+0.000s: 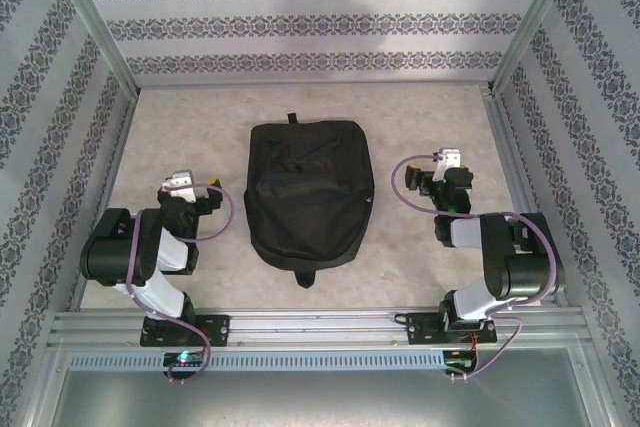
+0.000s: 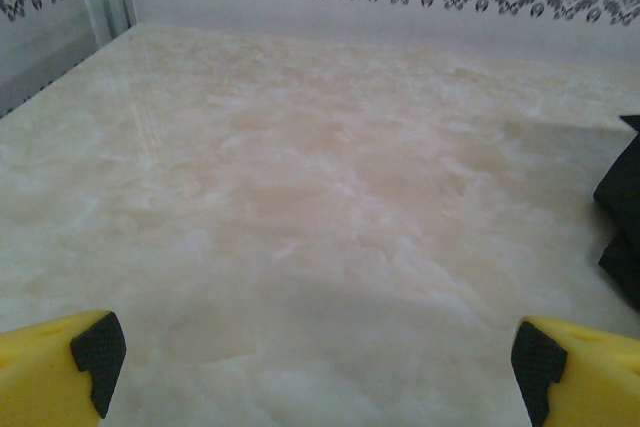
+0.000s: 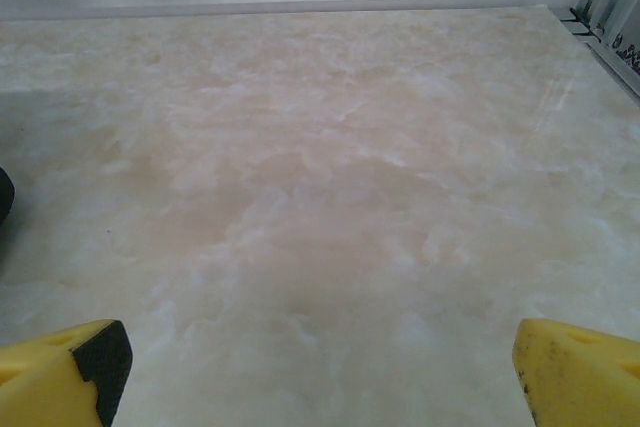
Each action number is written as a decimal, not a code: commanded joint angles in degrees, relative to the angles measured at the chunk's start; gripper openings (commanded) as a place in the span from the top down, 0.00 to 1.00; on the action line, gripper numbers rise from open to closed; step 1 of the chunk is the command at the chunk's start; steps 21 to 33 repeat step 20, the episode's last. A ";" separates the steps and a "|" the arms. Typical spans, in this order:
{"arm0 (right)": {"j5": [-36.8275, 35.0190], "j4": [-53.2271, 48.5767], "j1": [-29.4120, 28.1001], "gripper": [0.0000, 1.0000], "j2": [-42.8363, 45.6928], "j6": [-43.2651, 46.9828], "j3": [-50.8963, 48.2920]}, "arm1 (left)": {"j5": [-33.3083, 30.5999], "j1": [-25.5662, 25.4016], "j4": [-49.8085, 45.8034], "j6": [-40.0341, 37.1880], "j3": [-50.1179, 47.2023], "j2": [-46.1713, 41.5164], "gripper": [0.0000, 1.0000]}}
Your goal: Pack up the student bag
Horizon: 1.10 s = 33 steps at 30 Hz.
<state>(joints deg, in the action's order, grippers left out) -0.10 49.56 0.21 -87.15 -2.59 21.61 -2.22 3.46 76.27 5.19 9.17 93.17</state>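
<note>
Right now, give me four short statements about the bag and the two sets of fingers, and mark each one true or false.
1. The bag is black and lies flat. True.
2. The left fingers grip the bag. False: they are open over bare table, with the bag off to their right.
3. The right fingers are open. True.
4. The bag leans on the far wall. False: it lies at mid-table.
</note>
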 commanded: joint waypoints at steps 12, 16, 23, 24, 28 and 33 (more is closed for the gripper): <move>0.33 1.15 -0.45 0.02 0.71 0.85 0.63 | -0.51 0.31 5.42 1.14 -0.64 0.44 0.00; 0.29 1.11 -0.38 0.02 0.67 0.88 0.62 | -0.60 0.29 5.22 0.98 -0.09 0.80 0.00; 0.28 1.13 -0.42 0.02 0.69 0.84 0.58 | -0.41 0.37 5.38 1.05 -0.82 0.27 0.00; 0.28 1.13 -0.42 0.02 0.69 0.84 0.58 | -0.41 0.37 5.38 1.05 -0.82 0.27 0.00; 0.28 1.13 -0.42 0.02 0.69 0.84 0.58 | -0.41 0.37 5.38 1.05 -0.82 0.27 0.00; 0.28 1.13 -0.42 0.02 0.69 0.84 0.58 | -0.41 0.37 5.38 1.05 -0.82 0.27 0.00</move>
